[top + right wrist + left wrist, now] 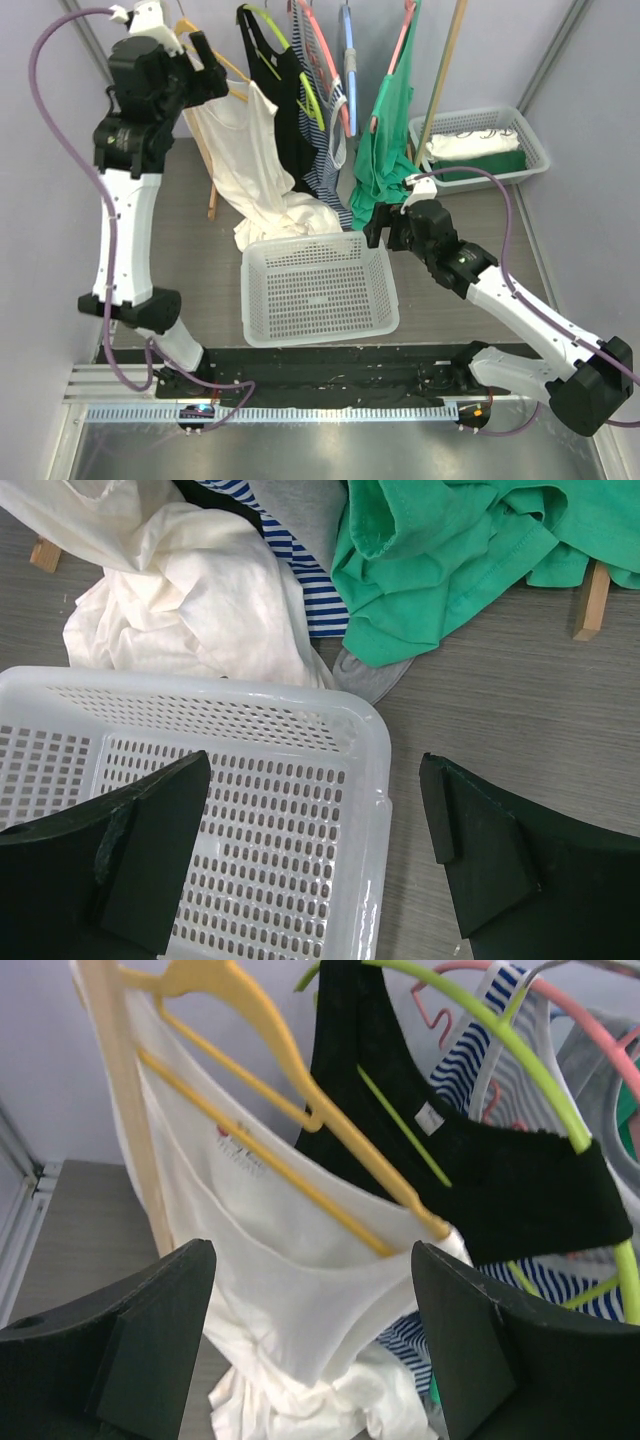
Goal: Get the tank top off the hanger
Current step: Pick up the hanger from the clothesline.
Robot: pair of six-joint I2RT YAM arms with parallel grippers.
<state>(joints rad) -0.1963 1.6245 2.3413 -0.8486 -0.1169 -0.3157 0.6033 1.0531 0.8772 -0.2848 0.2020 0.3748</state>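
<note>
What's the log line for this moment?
left gripper: open, facing white tank top | white tank top: on yellow hanger, not removed | right gripper: open, over near white basket corner

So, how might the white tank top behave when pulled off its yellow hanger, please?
Probably floppy: the white tank top sags and bunches at its hem. Likely light, thin fabric. It may snag on the yellow hanger, which sits inside its neckline.
</note>
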